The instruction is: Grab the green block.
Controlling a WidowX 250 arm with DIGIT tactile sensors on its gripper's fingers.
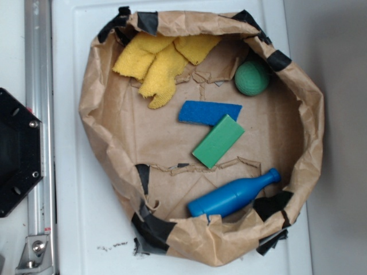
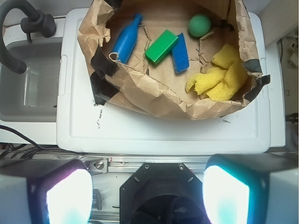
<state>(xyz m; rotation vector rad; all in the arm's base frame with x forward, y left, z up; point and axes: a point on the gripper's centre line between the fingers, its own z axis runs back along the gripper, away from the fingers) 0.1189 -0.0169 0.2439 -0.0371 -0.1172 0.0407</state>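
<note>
one flat, matte green rectangular block (image 1: 218,141) lies on the floor of a crumpled brown paper bag nest (image 1: 100,123) patched with black tape, on a white tabletop (image 1: 71,217). in the wrist view the gripper (image 2: 147,196) sits at the bottom of the picture, over the metal rail and black base, and the green block (image 2: 161,46) is well apart from it, far up the frame and just right of centre, inside the paper wall.

in the exterior view the block's long axis runs on a diagonal, from lower left to upper right. its upper end touches or overlaps the lower edge of a flat blue rectangular block (image 1: 209,112), which lies nearly level above it; i cannot tell which one is on top.

the gripper's two fingers (image 2: 60,198) show as large blurred shapes with glowing pale pads at the left and right bottom corners, spread wide, with nothing between them and touching nothing.

around the block: a round green textured ball (image 1: 252,77) up by the right wall, a rumpled yellow cloth (image 1: 160,60) at the top left, and a blue plastic bowling-pin-shaped bottle (image 1: 232,195) lying on its side below.
</note>
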